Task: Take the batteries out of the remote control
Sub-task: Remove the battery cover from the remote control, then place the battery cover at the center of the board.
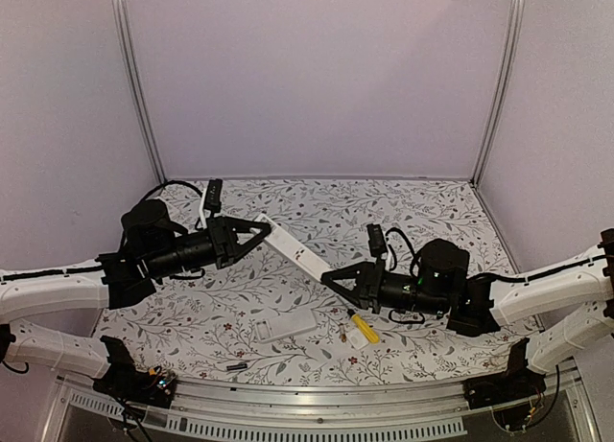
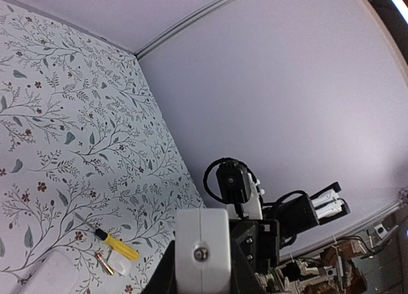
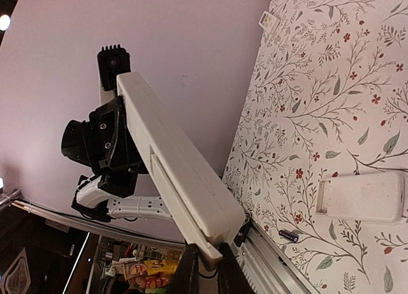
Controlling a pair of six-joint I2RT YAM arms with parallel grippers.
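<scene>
- My left gripper [image 1: 257, 229] is clamped on the far-left end of the held remote [image 1: 293, 248]. The gap is narrow, with the body between the fingers.
- My right gripper [image 1: 328, 276] is closed tight on the opposite, near-right end. In the right wrist view the remote runs straight away from my fingers [image 3: 189, 275].
- The remote hangs off the table [image 1: 432, 221], spanned between both arms. Its long axis runs far-left to near-right in the top view.
- A stepped panel on the face my right wrist camera sees sits toward my right end. I judge it's the battery door, but I can't see any cell inside.
- One dark cell [image 1: 237, 365] lies loose by the table's near edge, lengthwise left-right. It's well apart from both grippers and nearer my left arm.
- A second remote [image 1: 285, 325] lies flat under the held one, with a screwdriver [image 1: 363, 327] just right of it.
- Next call: the door end is at my right fingers, so the left should probably hold while the right works that end.
</scene>
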